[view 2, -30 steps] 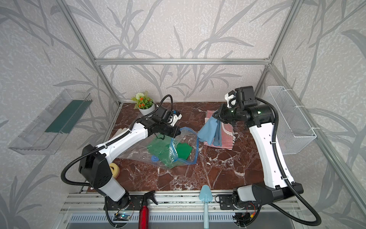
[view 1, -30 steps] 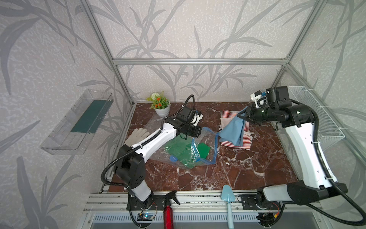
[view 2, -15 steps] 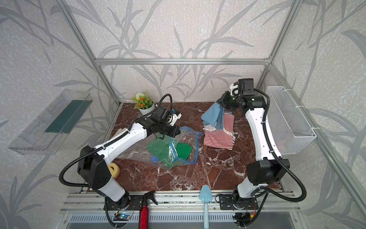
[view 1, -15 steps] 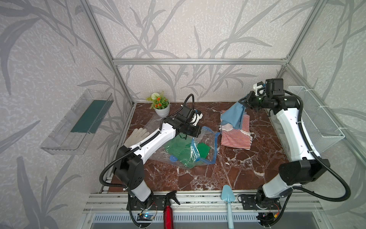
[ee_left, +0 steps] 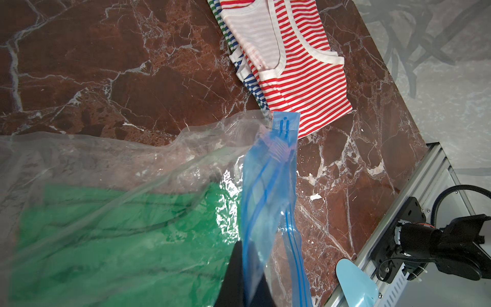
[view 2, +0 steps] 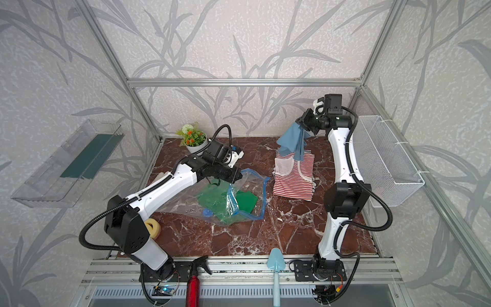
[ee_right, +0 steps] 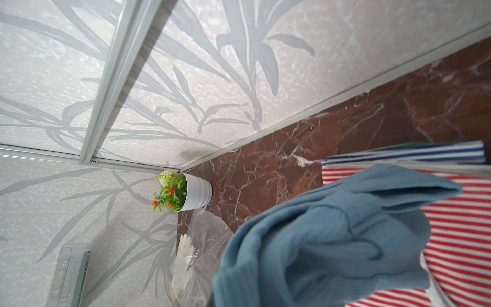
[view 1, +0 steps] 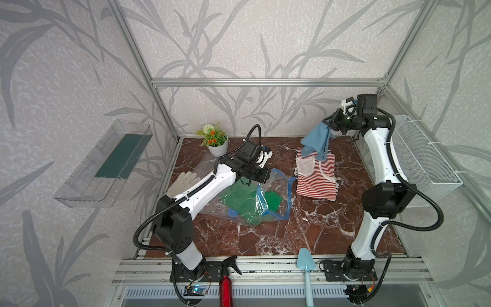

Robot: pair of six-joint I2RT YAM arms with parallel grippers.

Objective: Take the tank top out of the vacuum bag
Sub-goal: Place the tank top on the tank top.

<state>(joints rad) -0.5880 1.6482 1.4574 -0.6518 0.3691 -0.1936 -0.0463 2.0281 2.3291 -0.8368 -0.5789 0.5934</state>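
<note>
Toward one o'clock, my right gripper (view 1: 330,123) pinches the blue tank top (view 1: 316,139) aloft over striped tops (view 1: 316,180); my left gripper (ee_left: 247,279) clamps the vacuum bag (view 1: 277,183) near centre.

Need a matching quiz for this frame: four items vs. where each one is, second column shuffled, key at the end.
Items
1. blue top
2. green cloth
3. red-striped tank top
4. potted plant

Places
A. lying flat on the table
B. hanging from the right gripper
C. standing in the table's back corner
D. inside the vacuum bag

Pairs: 1-B, 2-D, 3-A, 4-C
</note>
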